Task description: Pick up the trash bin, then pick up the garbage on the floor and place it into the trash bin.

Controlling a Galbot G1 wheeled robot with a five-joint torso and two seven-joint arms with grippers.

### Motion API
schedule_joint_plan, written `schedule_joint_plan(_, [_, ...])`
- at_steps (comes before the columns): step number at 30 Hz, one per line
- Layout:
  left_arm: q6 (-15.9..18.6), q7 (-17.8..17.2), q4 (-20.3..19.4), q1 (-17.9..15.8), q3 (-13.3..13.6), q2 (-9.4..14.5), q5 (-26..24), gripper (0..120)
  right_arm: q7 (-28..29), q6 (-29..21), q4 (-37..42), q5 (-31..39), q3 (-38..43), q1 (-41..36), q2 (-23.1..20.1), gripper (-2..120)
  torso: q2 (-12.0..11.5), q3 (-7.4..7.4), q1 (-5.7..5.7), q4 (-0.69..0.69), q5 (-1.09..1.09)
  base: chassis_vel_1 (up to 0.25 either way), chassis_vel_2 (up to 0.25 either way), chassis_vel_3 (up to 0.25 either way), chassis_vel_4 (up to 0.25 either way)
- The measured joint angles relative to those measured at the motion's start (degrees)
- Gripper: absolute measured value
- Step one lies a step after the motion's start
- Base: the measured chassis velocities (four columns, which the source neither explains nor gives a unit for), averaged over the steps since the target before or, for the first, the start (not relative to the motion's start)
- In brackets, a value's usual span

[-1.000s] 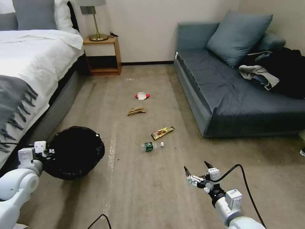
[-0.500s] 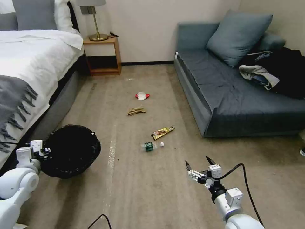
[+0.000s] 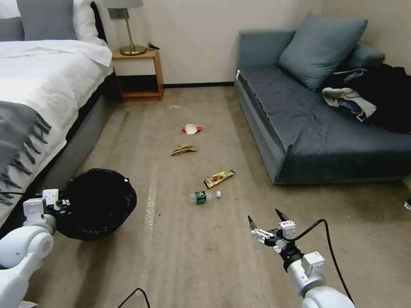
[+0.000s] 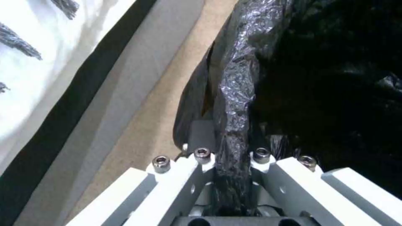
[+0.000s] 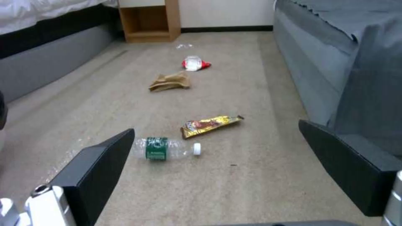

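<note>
Our right gripper [image 3: 264, 217] hovers low over the carpet [image 3: 192, 256], jaws spread wide and empty. At our left, beside the bed [image 3: 47, 85], our left gripper [image 4: 228, 147] pinches the bag-lined rim of the trash bin [image 3: 96, 203]. Ahead lie 4 pieces of garbage: bottle [image 3: 204, 196], snack wrapper [image 3: 219, 178], tan paper [image 3: 183, 149], red-and-white packet [image 3: 191, 128].

The head view looks forward and down across the carpet [image 3: 188, 252], bed [image 3: 38, 90] left, sofa [image 3: 308, 128] right. The left wrist view sits close against the trash bin [image 4: 234, 88] rim. The right wrist view looks low along the floor, sharing the bottle [image 5: 161, 150] and wrapper [image 5: 209, 125] with the head view.
</note>
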Motion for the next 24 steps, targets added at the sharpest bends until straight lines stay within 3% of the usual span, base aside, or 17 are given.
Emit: schedule_joint_plan(24, [0.09,-0.04,0.09,-0.12,0.22,-0.16,0.12,3,-0.96,0.37,-1.00,0.04,-0.07,0.87,0.02,100,0.00,0.00,0.00,0.00,0.00,-0.023,0.017,0.020,-0.018])
